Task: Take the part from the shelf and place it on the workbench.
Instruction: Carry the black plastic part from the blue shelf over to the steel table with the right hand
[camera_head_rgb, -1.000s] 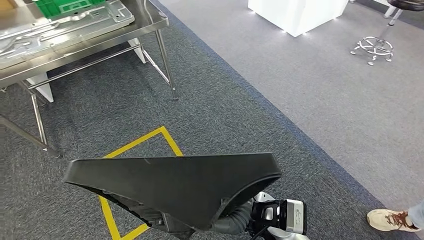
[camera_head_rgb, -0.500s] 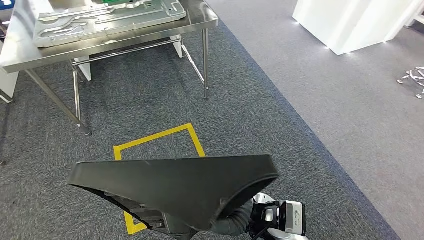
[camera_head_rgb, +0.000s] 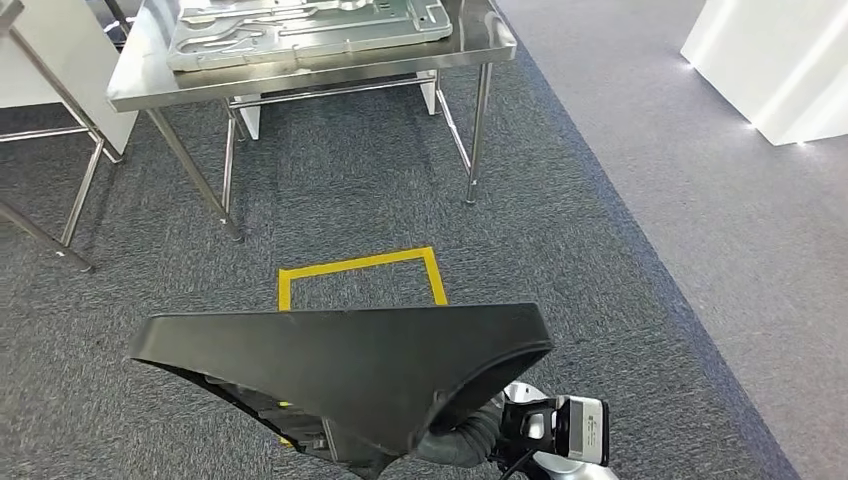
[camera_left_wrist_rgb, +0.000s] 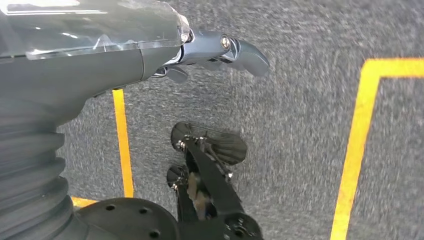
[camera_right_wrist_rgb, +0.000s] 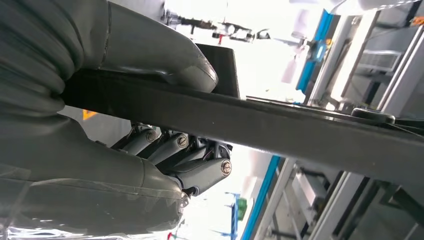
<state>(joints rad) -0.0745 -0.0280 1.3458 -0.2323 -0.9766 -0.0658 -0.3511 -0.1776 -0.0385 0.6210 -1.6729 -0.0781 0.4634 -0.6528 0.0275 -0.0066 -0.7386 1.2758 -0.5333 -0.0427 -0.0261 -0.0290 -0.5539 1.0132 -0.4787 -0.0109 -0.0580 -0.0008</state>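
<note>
A big black moulded part (camera_head_rgb: 350, 360), flat on top with a curved underside, hangs low in front of me in the head view. My right hand (camera_right_wrist_rgb: 115, 150) grips its edge: the thumb (camera_right_wrist_rgb: 165, 55) lies over one face of the part (camera_right_wrist_rgb: 300, 130) and the dark fingers (camera_right_wrist_rgb: 185, 160) wrap the other. The ribbed right wrist (camera_head_rgb: 470, 440) shows under the part. My left hand (camera_left_wrist_rgb: 210, 50) hangs over the carpet, holding nothing, fingers apart. The steel workbench (camera_head_rgb: 300, 80) stands ahead at the top, carrying a large pressed metal plate (camera_head_rgb: 310, 25).
A yellow taped square (camera_head_rgb: 360, 270) marks the dark carpet between me and the workbench. The bench's thin legs (camera_head_rgb: 475, 140) reach the floor. A white block (camera_head_rgb: 780, 70) stands at the far right on lighter carpet. Another steel frame (camera_head_rgb: 60, 180) stands at the left.
The camera has turned and moved: the workbench and yellow square have slid from the left towards the middle of the picture. The black part stays gripped in the same place in front of me.
</note>
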